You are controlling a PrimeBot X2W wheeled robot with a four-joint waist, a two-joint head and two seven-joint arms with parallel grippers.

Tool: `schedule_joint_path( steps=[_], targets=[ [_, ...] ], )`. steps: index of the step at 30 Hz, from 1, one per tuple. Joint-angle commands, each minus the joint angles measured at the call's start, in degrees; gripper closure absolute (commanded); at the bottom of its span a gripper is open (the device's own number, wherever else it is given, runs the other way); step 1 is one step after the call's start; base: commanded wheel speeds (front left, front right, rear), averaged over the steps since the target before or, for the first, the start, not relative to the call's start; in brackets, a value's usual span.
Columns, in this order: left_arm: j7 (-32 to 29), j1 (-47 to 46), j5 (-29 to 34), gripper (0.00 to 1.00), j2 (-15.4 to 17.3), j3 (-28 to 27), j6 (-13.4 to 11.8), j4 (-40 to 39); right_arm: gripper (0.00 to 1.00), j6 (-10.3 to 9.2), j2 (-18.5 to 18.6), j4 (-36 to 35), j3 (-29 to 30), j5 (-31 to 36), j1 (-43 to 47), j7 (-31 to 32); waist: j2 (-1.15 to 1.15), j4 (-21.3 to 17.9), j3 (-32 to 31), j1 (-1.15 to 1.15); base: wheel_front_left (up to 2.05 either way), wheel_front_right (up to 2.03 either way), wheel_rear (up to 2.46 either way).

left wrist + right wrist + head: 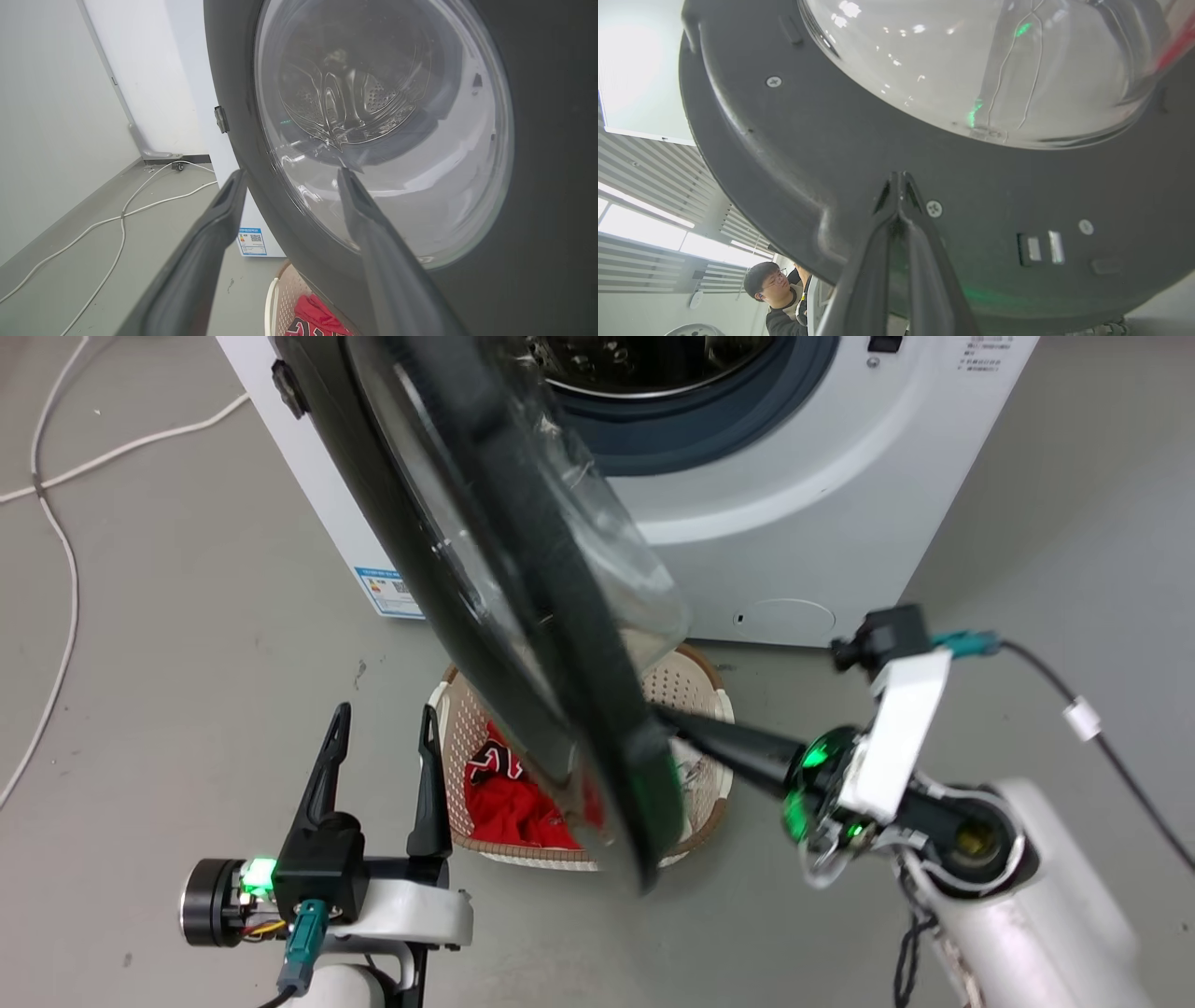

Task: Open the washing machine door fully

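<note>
Door (pixel 551 616) half open off washer (pixel 794 523), hanging over basket (pixel 695 683). R gripper (pixel 900 179): fingers together, tips on door's inner rim. No grip, so could skid off. L gripper (pixel 386 709): fingers apart, on door's outer side, prob gets clipped if door swings wider.

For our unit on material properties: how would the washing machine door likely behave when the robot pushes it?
The washing machine door probably swings stiffly as one piece: thick dark rim, screwed together. The shut right gripper may slide on its smooth inner face. The glass bowl looks heavy, possibly fragile.
</note>
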State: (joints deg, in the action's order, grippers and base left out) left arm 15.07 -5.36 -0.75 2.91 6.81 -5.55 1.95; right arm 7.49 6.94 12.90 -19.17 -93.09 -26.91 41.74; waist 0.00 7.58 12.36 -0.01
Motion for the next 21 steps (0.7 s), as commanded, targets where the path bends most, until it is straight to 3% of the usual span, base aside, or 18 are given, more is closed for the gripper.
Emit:
schedule_joint_path(
  steps=[1,13,16,21],
  targets=[
    [0.2,0.6,0.0,0.00,0.0,-0.2,0.1,0.1,1.00,0.00,-1.0,-0.4,-0.9,-0.1,1.8,0.5,0.00,0.1,-0.6,0.01,0.00,0.00,0.00],
    [0.2,4.1,0.1,0.00,0.1,-1.0,-0.1,0.8,1.00,0.00,-3.0,-2.4,-3.2,-0.6,8.5,-0.2,0.00,-0.8,-5.0,0.01,0.00,0.00,0.00],
    [0.2,5.0,0.2,0.00,0.1,-1.1,0.0,1.1,1.00,0.00,-3.0,-2.5,-1.5,-0.9,10.0,-1.8,0.00,-1.2,-6.6,0.01,0.00,0.00,0.00],
    [0.2,7.1,0.0,0.00,0.3,-1.8,-0.2,1.2,1.00,0.00,-3.3,-7.4,7.6,-1.2,13.5,-11.8,0.00,-2.0,-10.3,0.01,0.00,0.00,0.00]
  ],
)
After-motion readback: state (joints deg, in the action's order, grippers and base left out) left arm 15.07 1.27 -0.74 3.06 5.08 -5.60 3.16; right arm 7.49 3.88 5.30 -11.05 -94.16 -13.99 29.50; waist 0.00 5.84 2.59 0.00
